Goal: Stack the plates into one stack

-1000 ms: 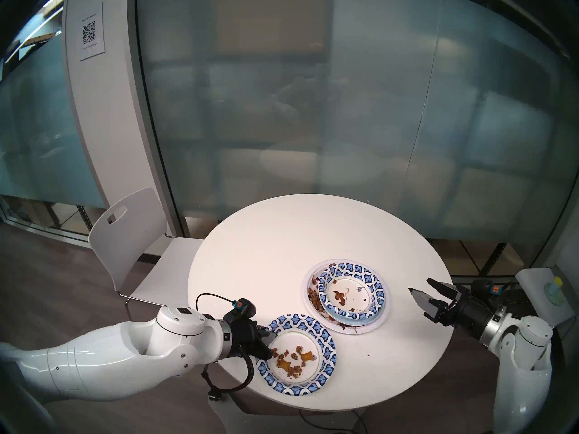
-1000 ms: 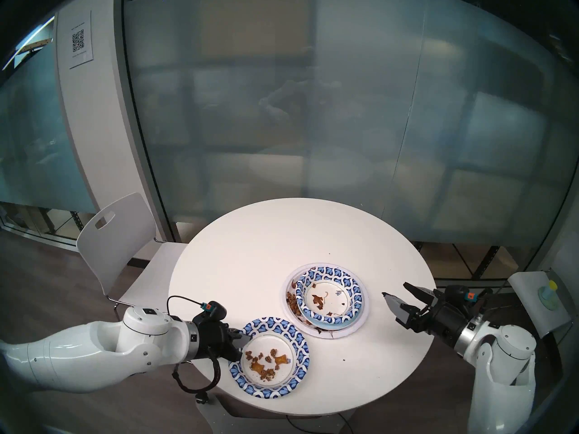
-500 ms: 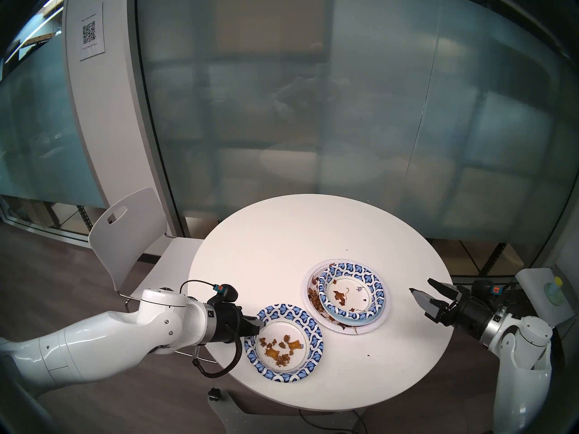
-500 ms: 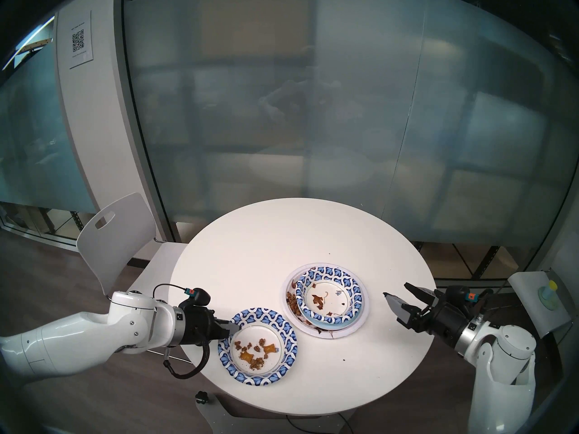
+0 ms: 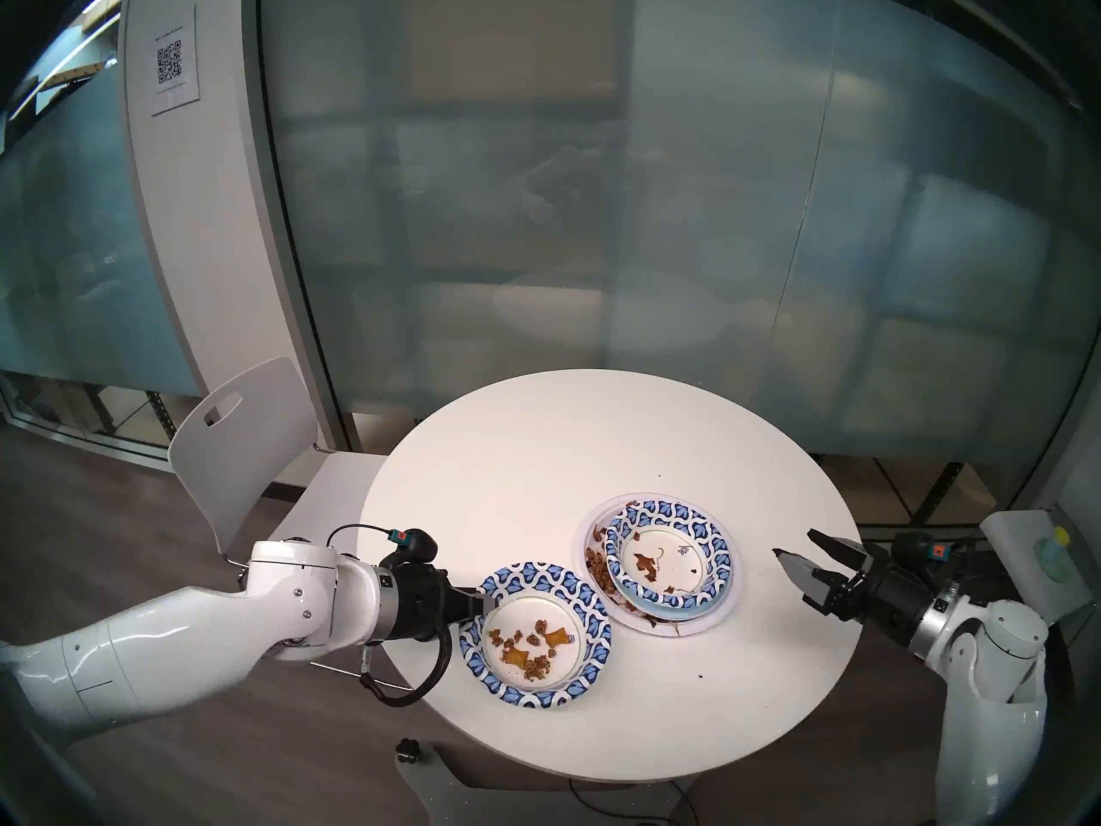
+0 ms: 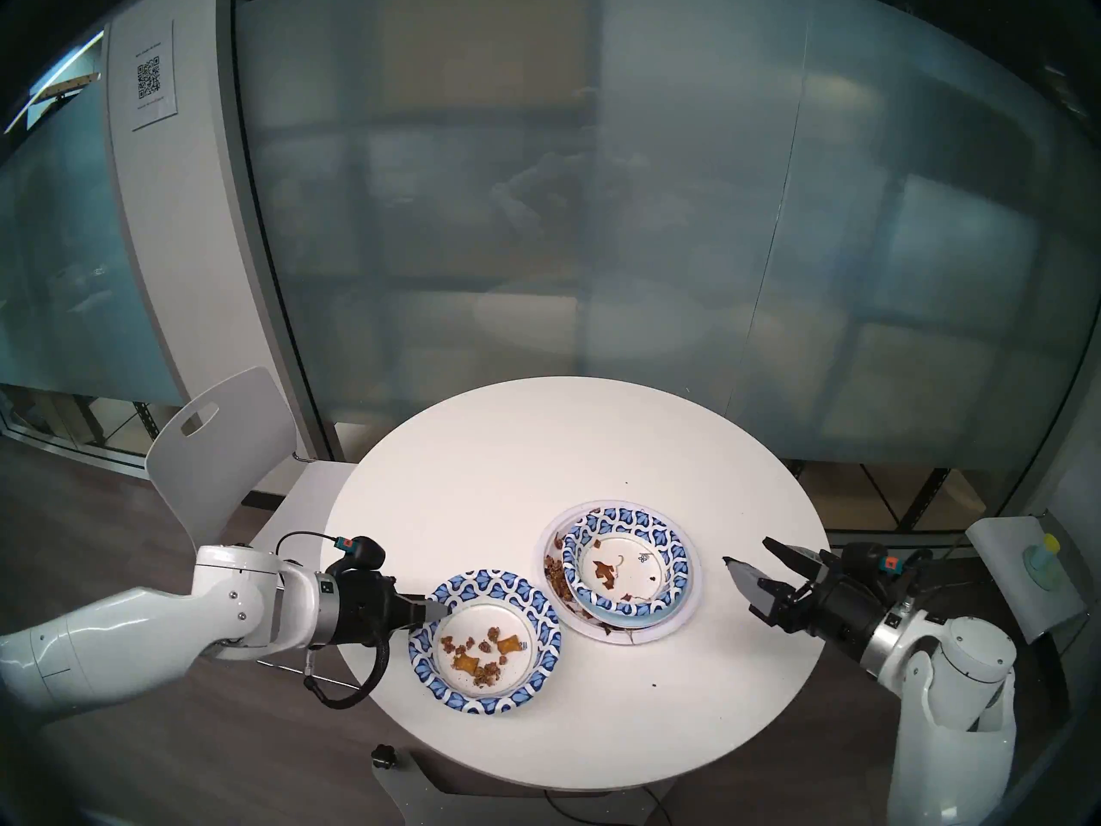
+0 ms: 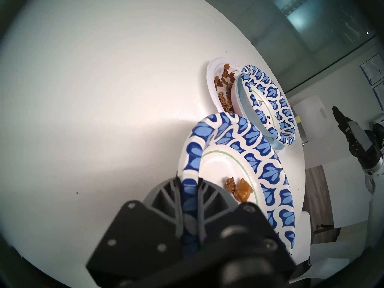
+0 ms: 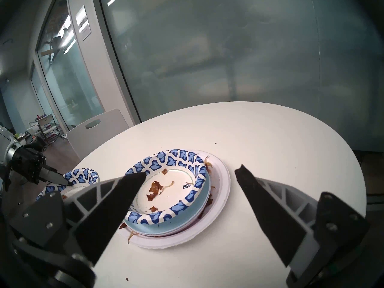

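Plates: we see two groups on the round white table (image 5: 536, 449), a stack and one loose plate.
Stack (image 5: 658, 559): it sits toward the right side of the table. At the bottom we see a large white plate (image 8: 222, 177) with brown scraps, then a thin pink edge, a light blue plate (image 8: 204, 195), and on top a plate with a blue pattern (image 5: 667, 553).
Loose plate (image 5: 536, 634): it has the same blue pattern and carries brown and orange crumbs. It is to the left of the stack, near it, and tilted, its left rim raised.
Left gripper (image 7: 188, 182): we see it closed on the left rim of the loose plate, one finger above the rim and one below.
Right gripper (image 8: 190, 175): we see the fingers spread wide with nothing between them. It hangs over the right edge of the table, pointed toward the stack, apart from it.
Chair (image 5: 250, 449): white, behind the table on the left.
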### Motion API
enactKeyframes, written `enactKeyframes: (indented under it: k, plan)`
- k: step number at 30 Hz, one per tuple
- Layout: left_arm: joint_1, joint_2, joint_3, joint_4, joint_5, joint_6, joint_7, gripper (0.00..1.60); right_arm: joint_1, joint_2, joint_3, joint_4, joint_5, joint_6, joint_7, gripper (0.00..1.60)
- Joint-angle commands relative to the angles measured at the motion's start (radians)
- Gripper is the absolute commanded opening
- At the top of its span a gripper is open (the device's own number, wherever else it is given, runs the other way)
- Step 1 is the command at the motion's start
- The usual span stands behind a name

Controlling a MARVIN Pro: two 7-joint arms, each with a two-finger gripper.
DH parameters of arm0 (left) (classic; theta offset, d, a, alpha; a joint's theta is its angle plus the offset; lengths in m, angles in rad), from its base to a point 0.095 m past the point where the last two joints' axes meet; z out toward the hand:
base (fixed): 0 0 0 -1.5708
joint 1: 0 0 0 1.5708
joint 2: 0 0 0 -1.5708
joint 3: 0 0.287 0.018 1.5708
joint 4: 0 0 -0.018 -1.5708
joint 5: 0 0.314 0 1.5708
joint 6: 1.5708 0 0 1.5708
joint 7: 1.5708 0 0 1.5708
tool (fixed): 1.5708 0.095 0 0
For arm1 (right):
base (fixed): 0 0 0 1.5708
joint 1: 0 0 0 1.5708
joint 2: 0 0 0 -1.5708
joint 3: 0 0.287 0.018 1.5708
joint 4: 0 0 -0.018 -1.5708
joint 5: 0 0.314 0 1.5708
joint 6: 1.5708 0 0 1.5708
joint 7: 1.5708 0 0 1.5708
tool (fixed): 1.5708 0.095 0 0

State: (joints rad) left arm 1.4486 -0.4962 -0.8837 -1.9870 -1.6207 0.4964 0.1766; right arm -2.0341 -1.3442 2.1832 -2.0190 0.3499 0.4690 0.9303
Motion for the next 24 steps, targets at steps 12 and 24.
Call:
enactKeyframes:
  k: [12, 24]
  plan:
    - [-0.150, -0.088, -0.087, 0.019, -0.112, 0.035, 0.041, 0.00, -0.028, -0.032, 0.030, -0.033, 0.009, -0.019, 0.006, 1.60]
    - [-0.272, -0.237, 0.010, 0.026, -0.134, 0.045, 0.151, 0.00, -0.063, -0.058, 0.078, -0.039, 0.019, -0.039, 0.027, 1.60]
